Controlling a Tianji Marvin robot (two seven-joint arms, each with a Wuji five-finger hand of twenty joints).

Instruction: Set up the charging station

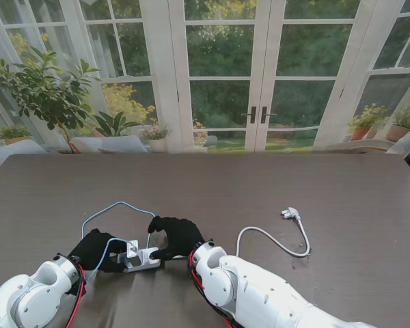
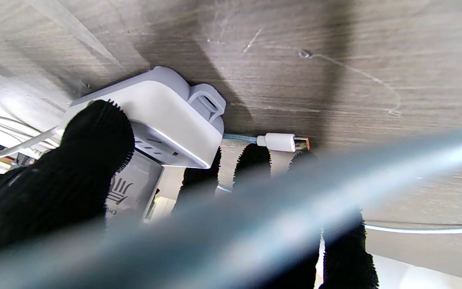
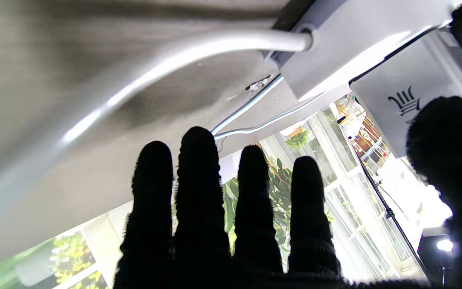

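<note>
Worktop (image 1: 260, 184): dark wood, glass doors and garden behind.
Left robot hand (image 1: 98, 250): closed around the power strip (image 1: 142, 258), thumb on its end.
Right robot hand (image 1: 175, 235): closing at the strip's other end, four fingers straight, thumb against it; a firm grip cannot be told.
Charger (image 1: 131, 249): sits on the strip.
Blue cable (image 1: 116, 205): loops farther from me.
White cord (image 1: 270, 239): runs right to its plug (image 1: 291, 214), away from the strip.
</note>
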